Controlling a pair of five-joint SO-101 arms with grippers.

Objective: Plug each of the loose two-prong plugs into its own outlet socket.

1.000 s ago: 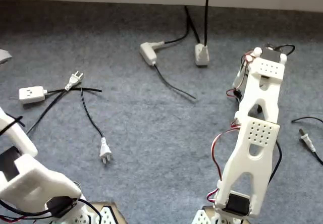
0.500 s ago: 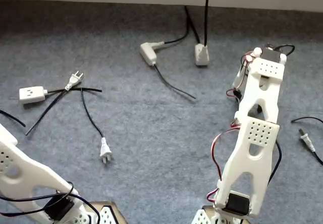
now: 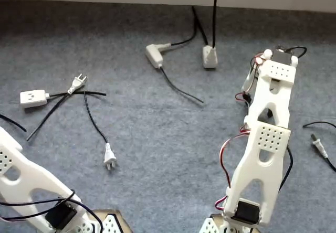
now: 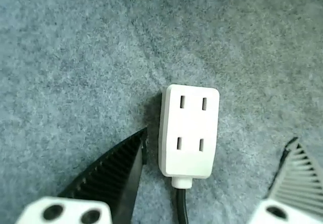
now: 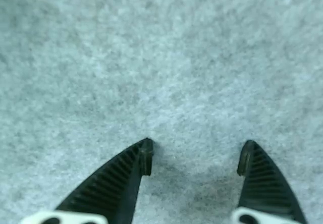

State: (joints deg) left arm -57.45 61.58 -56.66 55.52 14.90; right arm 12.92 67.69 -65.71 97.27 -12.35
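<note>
A white outlet socket block (image 4: 189,130) with two pairs of slots and a black cord lies on the grey carpet. My left gripper (image 4: 218,139) is open and straddles it without touching. The left arm (image 3: 26,186) sits at the lower left of the high view. Another white socket (image 3: 32,97) lies at the left, with a two-prong plug (image 3: 79,81) just right of it. A second loose plug (image 3: 109,157) rests nearer the front, and a third (image 3: 317,145) lies at the far right. My right gripper (image 5: 196,157) hangs open over bare carpet.
A white angled adapter (image 3: 155,54) and a white block (image 3: 210,57) with black cords lie at the back centre. The right arm (image 3: 268,138) stretches from the front edge toward the back. Black cables (image 3: 94,118) cross the carpet at the left.
The left arm has swung down and to the left in the high view, its upper part leaving the frame. The right arm, plugs and sockets have not moved.
</note>
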